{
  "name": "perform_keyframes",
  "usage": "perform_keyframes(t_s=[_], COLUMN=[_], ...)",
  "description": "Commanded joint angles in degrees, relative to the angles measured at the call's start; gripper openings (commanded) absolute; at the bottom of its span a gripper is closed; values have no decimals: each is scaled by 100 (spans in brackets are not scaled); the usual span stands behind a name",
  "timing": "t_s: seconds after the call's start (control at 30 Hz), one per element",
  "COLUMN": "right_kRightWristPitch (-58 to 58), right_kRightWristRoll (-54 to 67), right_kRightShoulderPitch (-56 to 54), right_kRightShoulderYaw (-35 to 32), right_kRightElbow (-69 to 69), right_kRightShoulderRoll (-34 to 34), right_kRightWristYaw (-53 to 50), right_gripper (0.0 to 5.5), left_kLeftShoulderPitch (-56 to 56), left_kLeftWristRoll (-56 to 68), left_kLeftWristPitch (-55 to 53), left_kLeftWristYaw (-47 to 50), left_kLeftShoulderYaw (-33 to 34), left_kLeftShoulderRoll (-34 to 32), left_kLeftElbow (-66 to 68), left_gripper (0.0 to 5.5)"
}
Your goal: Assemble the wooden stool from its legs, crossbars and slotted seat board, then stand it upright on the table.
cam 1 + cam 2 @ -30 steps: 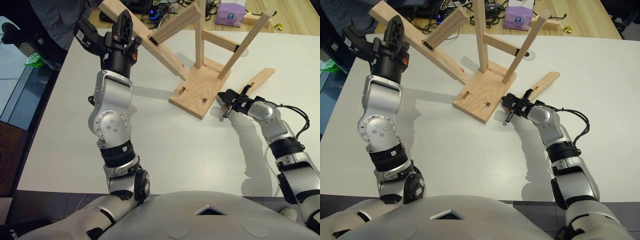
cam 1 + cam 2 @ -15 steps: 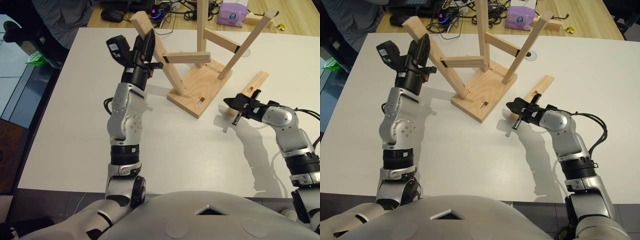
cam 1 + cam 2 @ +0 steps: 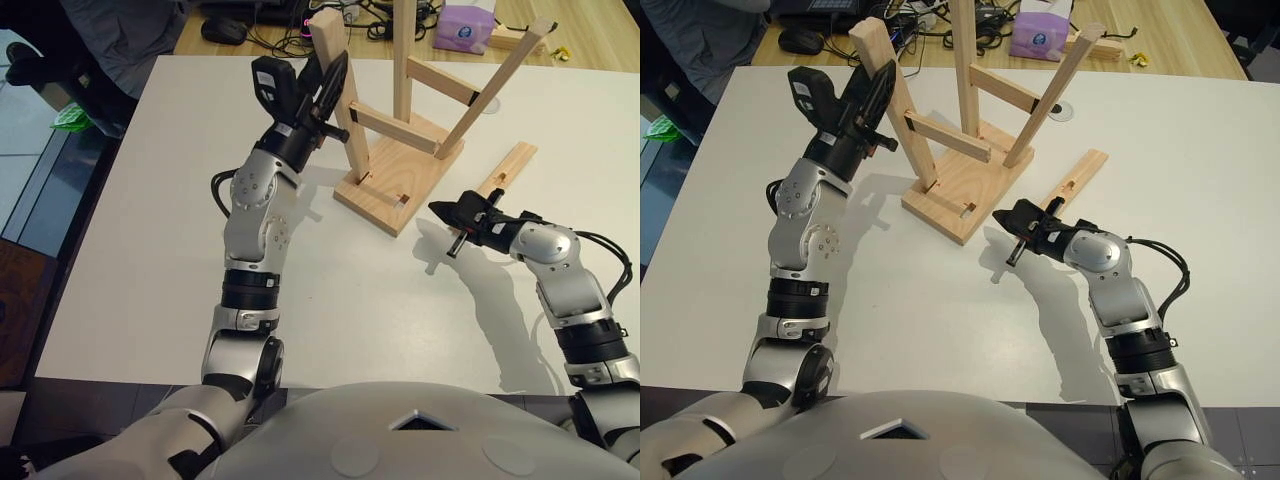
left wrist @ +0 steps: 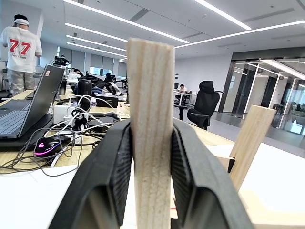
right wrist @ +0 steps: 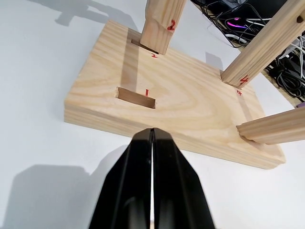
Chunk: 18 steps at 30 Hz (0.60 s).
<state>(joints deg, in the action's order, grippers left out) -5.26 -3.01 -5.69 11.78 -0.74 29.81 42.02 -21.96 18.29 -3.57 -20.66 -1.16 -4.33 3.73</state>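
White table [image 3: 150, 250], stool half built. Left gripper [image 3: 335, 75] is clamped on a wooden leg [image 3: 357, 150], its bottom end at a slot in the upside-down seat board [image 3: 385, 185] mid-table. Right gripper [image 3: 437, 209] hovers near the board's edge, jaws pressed together and empty. A loose wooden piece [image 3: 505, 168] lies just beyond it.

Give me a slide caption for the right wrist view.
Shut right pincer aimed at the pale wooden slotted seat board, one rectangular slot empty.
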Motion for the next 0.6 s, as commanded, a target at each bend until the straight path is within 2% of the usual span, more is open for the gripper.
perform_keyframes(t_s=[0.03,0.3,0.6], right_kRightWristPitch=[-52,-26,-20], right_kRightWristRoll=[66,53,118], right_kRightShoulderPitch=[-24,-69,-119], right_kRightShoulderYaw=[-64,-123,-122], right_kRightElbow=[-34,53,103], right_kRightShoulderRoll=[24,1,-23], right_kRightWristYaw=[-2,-82,-32], right_gripper=[0,0,0], left_kLeftShoulderPitch=[226,860,649], left_kLeftWristRoll=[-137,-256,-540], left_kLeftWristPitch=[-53,-363,269], left_kLeftWristYaw=[25,346,258], left_kLeftShoulderYaw=[-73,-316,-91], left_kLeftShoulderRoll=[-2,145,-146], left_kLeftElbow=[-216,-981,-194], left_gripper=[102,102,102])
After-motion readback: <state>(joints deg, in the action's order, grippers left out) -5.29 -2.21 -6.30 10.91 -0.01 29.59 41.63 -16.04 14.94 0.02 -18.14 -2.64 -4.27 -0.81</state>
